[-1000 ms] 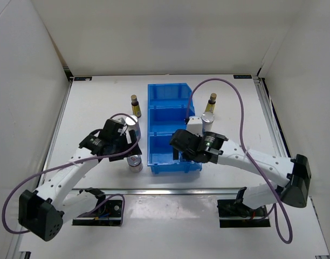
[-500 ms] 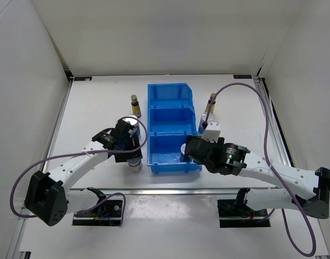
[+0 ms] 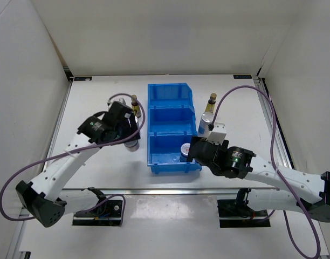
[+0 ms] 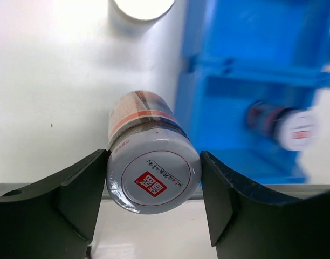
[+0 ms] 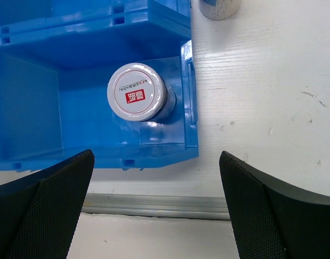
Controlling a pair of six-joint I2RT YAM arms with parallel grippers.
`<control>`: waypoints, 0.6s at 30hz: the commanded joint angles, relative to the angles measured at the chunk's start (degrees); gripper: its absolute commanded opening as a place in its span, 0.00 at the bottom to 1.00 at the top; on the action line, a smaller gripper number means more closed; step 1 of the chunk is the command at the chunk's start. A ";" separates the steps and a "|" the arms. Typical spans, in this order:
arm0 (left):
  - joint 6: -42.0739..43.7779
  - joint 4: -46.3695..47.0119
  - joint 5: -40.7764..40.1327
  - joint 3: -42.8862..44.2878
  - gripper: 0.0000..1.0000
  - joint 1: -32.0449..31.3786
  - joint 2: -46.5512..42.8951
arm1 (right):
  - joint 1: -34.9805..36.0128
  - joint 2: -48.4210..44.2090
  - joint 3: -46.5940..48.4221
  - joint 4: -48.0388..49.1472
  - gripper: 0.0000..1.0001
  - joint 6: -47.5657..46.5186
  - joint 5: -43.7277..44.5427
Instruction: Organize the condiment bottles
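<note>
Operator: Slippage is my first worry. The left gripper (image 4: 153, 162) is clamped on a short jar (image 4: 154, 175) just left of the blue bin (image 3: 170, 86), and both fingers bear only on the lid's rim. The jar's base is clear of the table.

Observer: That lid looks like smooth silver metal, round, with a red ring and a red square mark. Flat black fingers on a slick curve could let it twist or drop, I'd judge.

Operator: The body looks like clear glass or plastic with an orange band and brownish grains inside. A fall against the bin's hard wall could crack it.

Observer: What about the bin itself?

Operator: Glossy moulded plastic, stiff upright walls and dividers. Carried low, the jar could clip the bin's left wall and tip.

Observer: A second jar (image 5: 138, 91) already stands in the bin's nearest compartment, at its right end.

Operator: Setting one down onto the other is another risk. The right gripper (image 5: 155, 162) hangs over that same compartment, jaws spread wide, holding nothing; its pads look mesh-textured. Two arms over one compartment could collide.

Observer: The silver-topped cylinder (image 3: 207, 120) just right of the bin?

Operator: Tall, narrow, easily knocked by the right arm.
</note>
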 commanded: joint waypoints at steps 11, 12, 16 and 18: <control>-3.31 -0.77 -3.75 19.89 0.11 -13.62 13.16 | 0.18 -1.44 -0.62 1.32 1.00 3.10 3.14; -3.31 0.37 -3.75 19.28 0.11 -14.15 14.05 | 0.18 -2.13 -0.62 1.32 1.00 3.10 3.14; -3.31 5.39 -1.91 17.35 0.11 -16.26 18.09 | 0.18 -2.67 -1.14 1.32 1.00 3.63 3.14; -3.31 6.88 -1.91 16.12 0.11 -16.26 19.41 | 0.18 -2.67 -1.14 1.32 1.00 3.63 3.14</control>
